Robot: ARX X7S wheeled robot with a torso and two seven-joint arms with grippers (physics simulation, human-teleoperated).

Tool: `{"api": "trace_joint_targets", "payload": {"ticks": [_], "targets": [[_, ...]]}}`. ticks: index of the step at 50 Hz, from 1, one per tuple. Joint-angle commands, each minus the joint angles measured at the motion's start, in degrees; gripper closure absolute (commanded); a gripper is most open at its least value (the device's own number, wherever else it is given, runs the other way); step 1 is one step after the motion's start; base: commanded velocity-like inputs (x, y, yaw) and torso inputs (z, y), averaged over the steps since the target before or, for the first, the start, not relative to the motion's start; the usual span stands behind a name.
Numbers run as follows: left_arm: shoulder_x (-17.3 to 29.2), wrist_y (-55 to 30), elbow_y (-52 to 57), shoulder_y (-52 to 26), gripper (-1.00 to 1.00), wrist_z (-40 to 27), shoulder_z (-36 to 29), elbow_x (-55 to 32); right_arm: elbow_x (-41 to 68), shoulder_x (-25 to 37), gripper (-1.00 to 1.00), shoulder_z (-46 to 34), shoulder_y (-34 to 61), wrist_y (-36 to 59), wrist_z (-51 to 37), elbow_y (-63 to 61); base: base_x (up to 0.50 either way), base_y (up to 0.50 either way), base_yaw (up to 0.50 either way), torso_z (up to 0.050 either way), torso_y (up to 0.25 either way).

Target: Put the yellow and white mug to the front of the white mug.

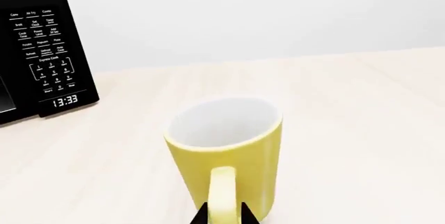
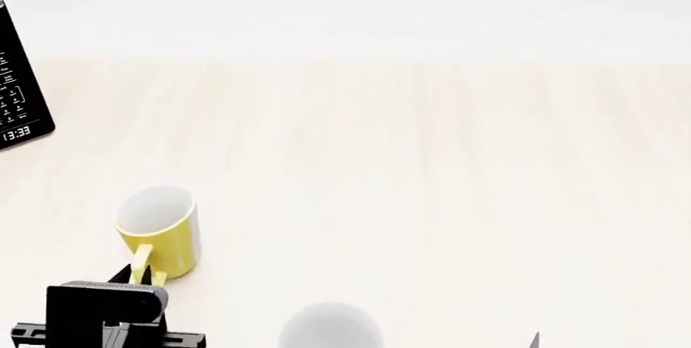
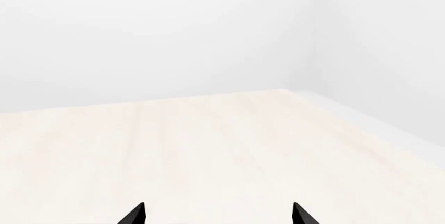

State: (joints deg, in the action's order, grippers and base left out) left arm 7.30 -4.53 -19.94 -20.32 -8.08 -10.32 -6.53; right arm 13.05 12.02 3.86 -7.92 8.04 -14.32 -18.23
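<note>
Left wrist view: the small yellow and white mug [image 1: 226, 153] stands upright at lower centre on the pale wooden bench [image 1: 361, 130], its handle between my left jaws, which seem closed on it. A black microwave [image 1: 41, 52] sits upper left.

Head view: the rounded all-white mug [image 2: 329, 328] lies bottom centre, right of it; nothing stands between.

Right wrist view: my right jaws gape, empty.

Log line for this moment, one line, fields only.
left gripper: fingers either side of yellow mug handle, grip unclear | right gripper: open, nothing between | white mug: near edge, right of yellow mug | placement: not done
</note>
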Motion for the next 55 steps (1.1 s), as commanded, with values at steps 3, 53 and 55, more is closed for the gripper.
{"api": "trace_joint_targets", "payload": {"ticks": [3, 53, 55], "targets": [[0.30, 0.61, -1.16, -0.65, 1.00, 0.16, -0.60, -0.82, 0.22, 0.33, -1.00, -0.36, 0.01, -0.13, -0.41, 0.08, 0.00, 0.00, 0.00, 0.000, 0.000], [7.17, -0.48, -13.30, -28.42, 1.00, 48.80, -17.76, -9.37, 2.66, 1.73, -1.00, 0.15, -0.86, -1.02, -1.31, 0.00, 0.00, 0.00, 0.00, 0.000, 0.000], [7.26, -0.53, -13.22, -28.27, 1.00, 49.21, -17.65, -9.81, 2.73, 1.79, -1.00, 0.12, -0.92, -1.03, -1.35, -0.09, 0.00, 0.00, 0.00, 0.000, 0.000]]}}
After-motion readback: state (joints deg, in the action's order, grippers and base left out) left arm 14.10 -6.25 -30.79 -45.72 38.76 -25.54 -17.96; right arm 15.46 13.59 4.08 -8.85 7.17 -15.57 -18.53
